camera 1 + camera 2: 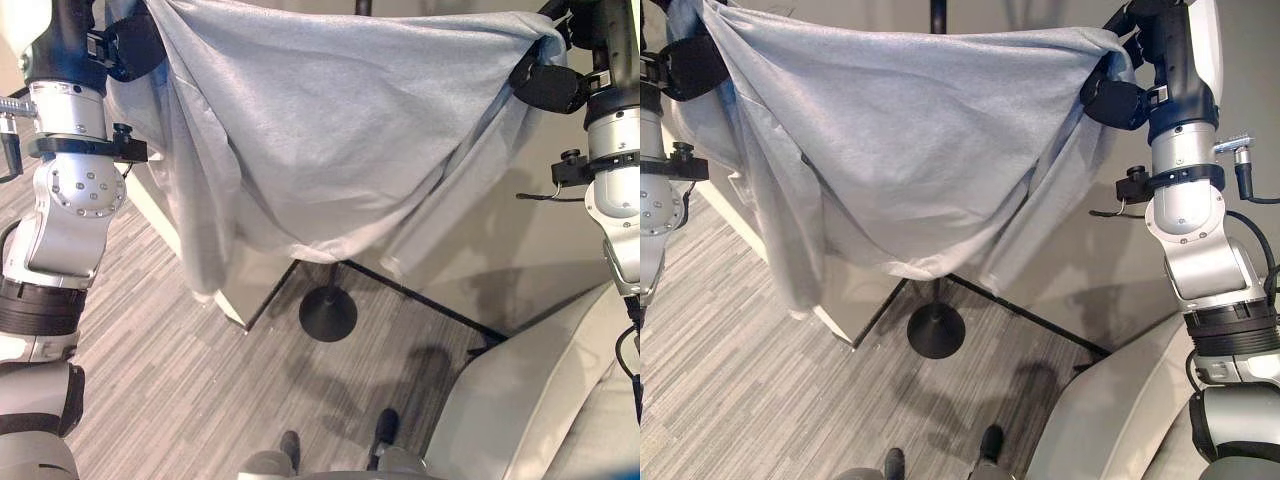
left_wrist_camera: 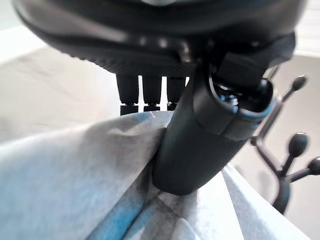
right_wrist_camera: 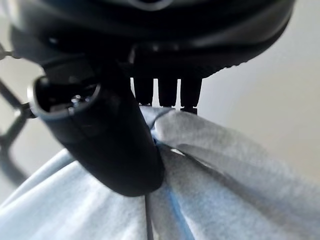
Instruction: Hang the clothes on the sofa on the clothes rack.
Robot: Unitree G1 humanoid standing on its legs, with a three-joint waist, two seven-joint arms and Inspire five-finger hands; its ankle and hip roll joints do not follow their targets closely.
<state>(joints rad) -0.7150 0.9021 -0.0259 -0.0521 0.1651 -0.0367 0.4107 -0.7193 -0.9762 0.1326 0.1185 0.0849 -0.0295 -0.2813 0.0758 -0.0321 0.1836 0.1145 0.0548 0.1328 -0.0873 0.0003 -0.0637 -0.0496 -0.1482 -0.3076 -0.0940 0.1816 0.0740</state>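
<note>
The pale grey, thin fabric garment [image 1: 330, 130] is held raised and spread between both arms, its middle sagging into a fold above the floor. The left robot hand [image 2: 200, 145] is clamped on one upper corner of the garment: in the left wrist view the thumb presses the cloth against the fingers [image 2: 145, 92]. The right robot hand [image 3: 110, 145] is clamped on the opposite upper corner, thumb and fingers pinching the cloth in the same manner. The black metal clothes rack with a round disc base [image 1: 328, 312] stands on the grey striped carpet floor [image 1: 170, 370], behind the hanging garment; its knobbed hooks [image 2: 295, 145] appear in the left wrist view. The light grey upholstered sofa [image 1: 540, 400] lies at the lower right, well apart from the garment.
</note>
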